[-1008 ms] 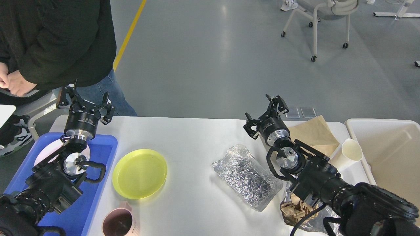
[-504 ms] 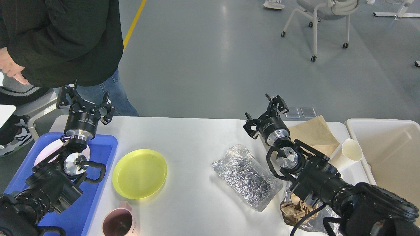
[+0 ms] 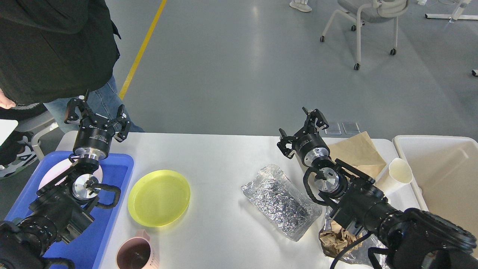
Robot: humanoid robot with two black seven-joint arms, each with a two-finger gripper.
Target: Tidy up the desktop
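desktop [image 3: 224, 157]: big white slab filling the lower part of my view, stiff and fixed, so nothing to grab there, I just clear what's on it

left gripper [image 3: 98, 116]: fingers spread apart, holding nothing, up over the back left corner above the blue tray [image 3: 119, 168]

right gripper [image 3: 304, 127]: also spread wide and empty, near the back edge toward the right

foil bag [image 3: 280, 201]: right of middle, looks light, crinkly and slick, I'd pinch a flat end edge

yellow plate [image 3: 158, 198]: left of middle, stiff, shallow rim, take it by the rim

paper cup [image 3: 397, 172]: right edge beside the cream bin [image 3: 440, 149], light, crushes easily I'd guess

pink mug [image 3: 134, 254]: front edge, probably the heaviest thing here
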